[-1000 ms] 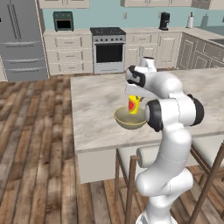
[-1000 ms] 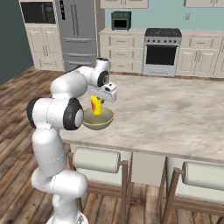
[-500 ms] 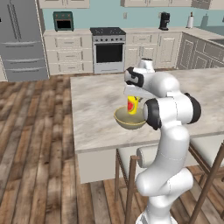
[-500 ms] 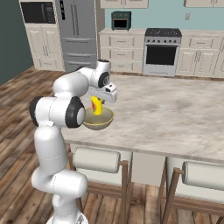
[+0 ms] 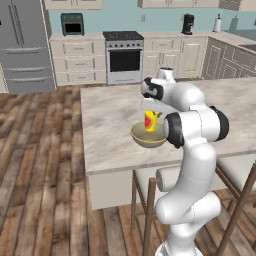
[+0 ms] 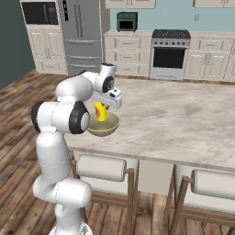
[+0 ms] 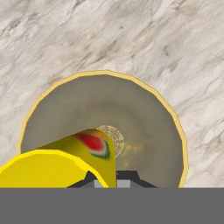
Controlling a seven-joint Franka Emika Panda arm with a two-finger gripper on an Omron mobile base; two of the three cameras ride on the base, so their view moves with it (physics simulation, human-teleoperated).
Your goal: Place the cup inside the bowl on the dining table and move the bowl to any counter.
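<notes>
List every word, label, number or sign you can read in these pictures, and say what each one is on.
None can be read.
The cup bears only a red and green patch, no lettering.
The bowl has a faint round mark at its centre, too blurred to read.
The appliances along the wall show no legible text.

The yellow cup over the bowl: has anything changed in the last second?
Hardly anything. The gripper is shut on the cup, holding it just above the bowl as before; if it sank at all, too little to tell. The bowl sits in the same spot on the dining table.
</notes>
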